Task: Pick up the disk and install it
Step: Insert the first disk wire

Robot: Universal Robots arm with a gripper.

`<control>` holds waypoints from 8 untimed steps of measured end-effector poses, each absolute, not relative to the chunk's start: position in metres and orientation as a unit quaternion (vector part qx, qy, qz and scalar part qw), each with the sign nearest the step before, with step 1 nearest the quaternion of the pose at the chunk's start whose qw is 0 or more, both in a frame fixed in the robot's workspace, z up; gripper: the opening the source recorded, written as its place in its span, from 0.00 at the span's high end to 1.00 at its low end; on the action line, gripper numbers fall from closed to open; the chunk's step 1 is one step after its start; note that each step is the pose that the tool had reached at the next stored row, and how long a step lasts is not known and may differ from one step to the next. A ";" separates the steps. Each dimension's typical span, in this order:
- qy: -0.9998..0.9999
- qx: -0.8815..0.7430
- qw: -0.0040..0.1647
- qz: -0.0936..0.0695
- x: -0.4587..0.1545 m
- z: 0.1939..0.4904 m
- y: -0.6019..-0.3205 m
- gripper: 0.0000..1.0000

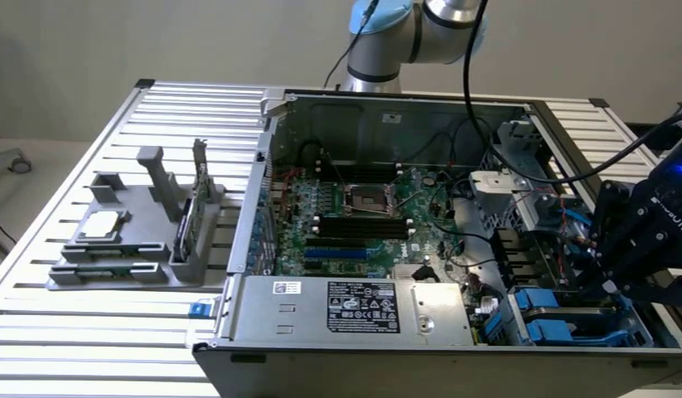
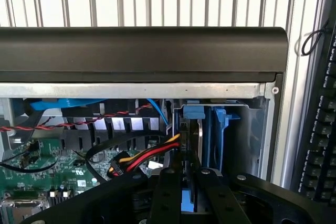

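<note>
Disk (image 2: 198, 140), pinched upright between gripper (image 2: 189, 182) fingers, sits partway into the bay (image 2: 247, 129) at the case's (image 1: 318, 332) four o'clock corner; seating remains.

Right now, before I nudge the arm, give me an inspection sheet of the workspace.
Surface: slatted metal table, carrying an open computer case.
Job's things: disk in blue carrier, standing in the drive bay.
Clutter: grey parts holder with processor chip and circuit card.
Gripper: gripper, fingers closed on the disk's edge.
Cables: red, yellow and black power leads beside the disk.
Surroundings: keyboard beside the case.
</note>
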State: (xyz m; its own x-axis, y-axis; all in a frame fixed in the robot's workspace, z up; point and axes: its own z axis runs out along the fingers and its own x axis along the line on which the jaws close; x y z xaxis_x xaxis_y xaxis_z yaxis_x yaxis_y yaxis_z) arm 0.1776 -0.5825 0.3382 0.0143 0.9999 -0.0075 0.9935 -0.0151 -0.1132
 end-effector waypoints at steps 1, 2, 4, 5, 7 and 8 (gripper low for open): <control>-0.701 -0.711 0.038 0.043 0.178 0.338 -0.583 0.84; -0.701 -0.711 0.038 0.043 0.178 0.338 -0.583 0.84; -0.701 -0.711 0.038 0.043 0.178 0.338 -0.582 0.84; -0.701 -0.711 0.038 0.043 0.178 0.338 -0.582 0.84; -0.701 -0.711 0.039 0.043 0.178 0.337 -0.582 0.84; -0.701 -0.711 0.039 0.043 0.178 0.337 -0.582 0.84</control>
State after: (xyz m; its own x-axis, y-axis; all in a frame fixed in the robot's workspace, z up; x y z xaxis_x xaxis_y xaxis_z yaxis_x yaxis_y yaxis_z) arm 0.1777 -0.5825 0.3374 0.0139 0.9999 -0.0076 0.9932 -0.0147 -0.1158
